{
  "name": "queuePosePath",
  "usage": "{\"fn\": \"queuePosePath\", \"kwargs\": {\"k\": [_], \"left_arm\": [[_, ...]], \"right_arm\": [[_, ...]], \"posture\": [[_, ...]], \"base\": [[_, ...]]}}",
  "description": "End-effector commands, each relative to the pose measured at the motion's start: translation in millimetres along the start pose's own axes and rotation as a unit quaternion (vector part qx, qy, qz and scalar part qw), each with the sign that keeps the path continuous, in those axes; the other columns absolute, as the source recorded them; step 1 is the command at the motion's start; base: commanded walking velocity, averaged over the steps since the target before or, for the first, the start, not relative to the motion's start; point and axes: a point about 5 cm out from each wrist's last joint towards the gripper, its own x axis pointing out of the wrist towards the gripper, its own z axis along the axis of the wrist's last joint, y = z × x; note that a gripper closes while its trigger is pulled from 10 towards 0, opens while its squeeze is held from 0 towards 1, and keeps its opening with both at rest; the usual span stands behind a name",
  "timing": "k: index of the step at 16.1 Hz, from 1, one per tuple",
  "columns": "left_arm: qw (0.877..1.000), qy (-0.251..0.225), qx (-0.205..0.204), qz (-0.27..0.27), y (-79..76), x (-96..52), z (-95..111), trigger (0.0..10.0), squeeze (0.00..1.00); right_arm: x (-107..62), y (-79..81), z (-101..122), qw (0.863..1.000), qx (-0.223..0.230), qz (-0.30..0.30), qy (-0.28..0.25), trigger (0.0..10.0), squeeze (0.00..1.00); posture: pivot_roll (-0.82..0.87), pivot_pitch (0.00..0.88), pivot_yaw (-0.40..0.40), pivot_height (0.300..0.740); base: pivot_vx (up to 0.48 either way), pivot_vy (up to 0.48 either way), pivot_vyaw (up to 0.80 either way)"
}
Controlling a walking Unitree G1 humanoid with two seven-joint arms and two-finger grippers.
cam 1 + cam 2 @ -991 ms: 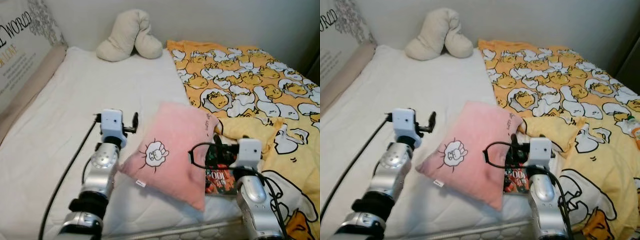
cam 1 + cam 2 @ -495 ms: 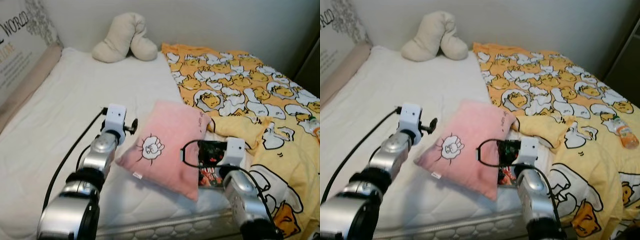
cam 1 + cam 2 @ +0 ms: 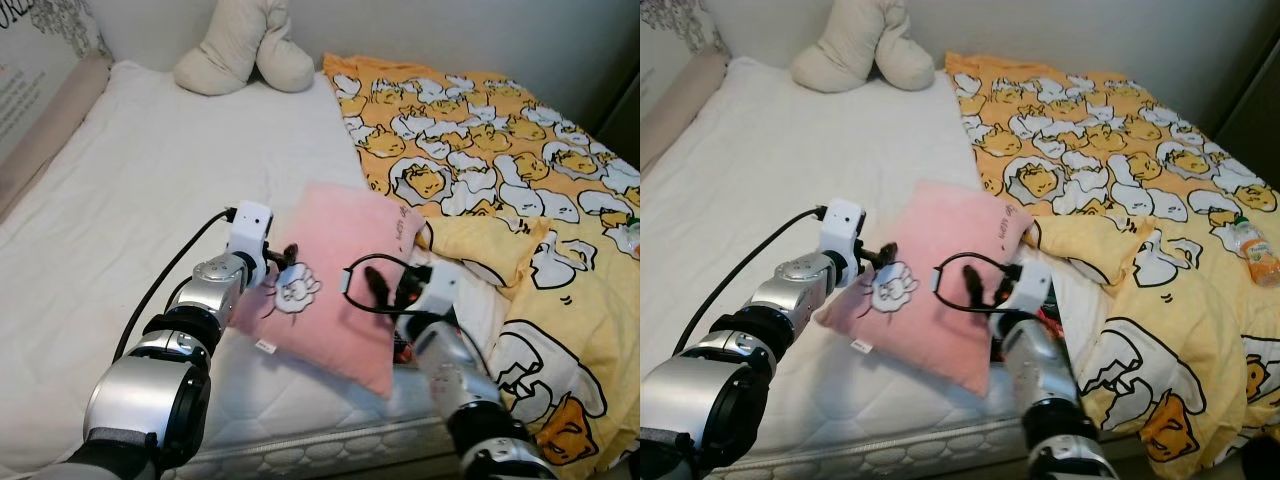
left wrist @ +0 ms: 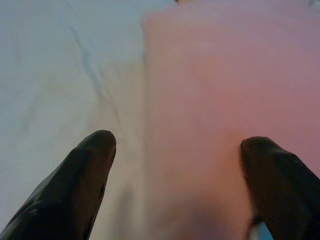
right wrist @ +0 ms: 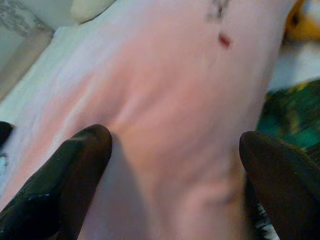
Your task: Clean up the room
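The pink pillow (image 3: 345,290) hides most of the dark printed item (image 5: 287,120) beneath its 3 o'clock edge, leaving its kind unclear. At 3 o'clock the frame edge cuts off a bottle (image 3: 1252,242) on the yellow blanket (image 3: 520,190). Both wrist views are blurred, and their edges cut off the black fingers (image 4: 75,185).

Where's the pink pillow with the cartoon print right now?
In the left eye view the pink square pillow lies near the white mattress's front edge, between the left gripper and right gripper, beside the yellow duck-print blanket.
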Motion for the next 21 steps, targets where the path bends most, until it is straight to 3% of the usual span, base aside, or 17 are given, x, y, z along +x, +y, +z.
{"fn": "queuePosePath", "kwargs": {"k": [1, 4, 5, 6, 8, 10, 11, 12, 13, 14, 15, 17, 21], "left_arm": [[1.000, 0.021, 0.002, -0.018, -2.5, 0.6, -2, 10.0, 0.00], [0.996, 0.045, 0.009, -0.078, -4.0, -1.4, -2, 10.0, 0.00], [0.995, 0.051, 0.011, -0.083, 4.8, -5.1, -3, 10.0, 0.00], [0.996, 0.055, 0.002, -0.076, 12.7, -8.2, -6, 10.0, 0.00], [0.992, 0.087, -0.008, -0.087, 12.1, -11.4, -27, 10.0, 0.00], [0.990, 0.111, -0.046, -0.078, 12.6, -15.3, -48, 10.0, 0.00], [0.989, 0.126, -0.041, -0.071, 11.2, -16.6, -58, 10.0, 0.00], [0.988, 0.133, -0.029, -0.069, 9.8, -16.8, -62, 10.0, 0.00], [0.988, 0.137, -0.020, -0.068, 5.3, -15.7, -65, 10.0, 0.00], [0.990, 0.129, -0.016, -0.056, 2.8, -13.5, -63, 1.3, 0.00], [0.992, 0.116, -0.012, -0.048, -0.4, -10.5, -58, 0.0, 0.00], [0.995, 0.080, -0.015, -0.052, -11.7, -4.3, -46, 0.0, 0.00], [0.995, 0.075, 0.003, -0.065, -23.5, -1.6, -48, 0.0, 0.00]], "right_arm": [[1.6, 3.8, -9, 0.999, 0.029, 0.010, 0.021, 10.0, 0.00], [0.1, 15.1, -34, 0.994, 0.086, 0.016, 0.063, 10.0, 0.00], [-1.9, 17.9, -42, 0.993, 0.089, 0.017, 0.075, 10.0, 0.00], [-3.7, 18.1, -47, 0.993, 0.085, 0.018, 0.084, 10.0, 0.00], [-5.9, 10.6, -52, 0.992, 0.074, 0.006, 0.101, 10.0, 0.00], [-10.5, -3.9, -55, 0.990, 0.032, -0.017, 0.134, 10.0, 0.00], [-13.1, -11.9, -56, 0.989, 0.010, -0.030, 0.147, 8.3, 0.00], [-13.8, -14.8, -56, 0.988, 0.004, -0.033, 0.150, 8.3, 0.00], [-14.7, -20.7, -53, 0.987, -0.013, -0.042, 0.153, 0.0, 0.00], [-14.3, -23.8, -49, 0.987, -0.021, -0.045, 0.150, 0.0, 0.00], [-13.0, -24.7, -46, 0.988, -0.022, -0.046, 0.148, 0.0, 0.00], [-9.6, -22.3, -41, 0.989, 0.009, -0.042, 0.141, 0.0, 0.00], [-5.1, -10.3, -43, 0.989, 0.033, -0.017, 0.143, 0.0, 0.00]], "posture": [[0.11, 0.137, -0.040, 0.740], [0.11, 0.151, -0.041, 0.740], [0.12, 0.153, -0.041, 0.740], [0.12, 0.152, -0.043, 0.740], [0.12, 0.155, -0.047, 0.740], [0.12, 0.157, -0.057, 0.740], [0.12, 0.157, -0.060, 0.740], [0.12, 0.156, -0.062, 0.740], [0.11, 0.153, -0.064, 0.740], [0.11, 0.152, -0.066, 0.740], [0.10, 0.145, -0.067, 0.740], [0.10, 0.137, -0.064, 0.740], [0.10, 0.115, -0.050, 0.740]], "base": [[0.000, 0.000, 0.00], [0.000, 0.000, 0.00], [0.000, 0.000, 0.00], [0.000, 0.000, 0.00], [0.000, 0.000, 0.00], [0.000, 0.000, 0.00], [0.000, 0.000, 0.00], [0.000, 0.000, 0.00], [0.000, 0.000, 0.00], [0.000, 0.000, 0.00], [0.000, 0.000, 0.00], [0.000, 0.000, 0.00], [0.000, 0.000, 0.00]]}}
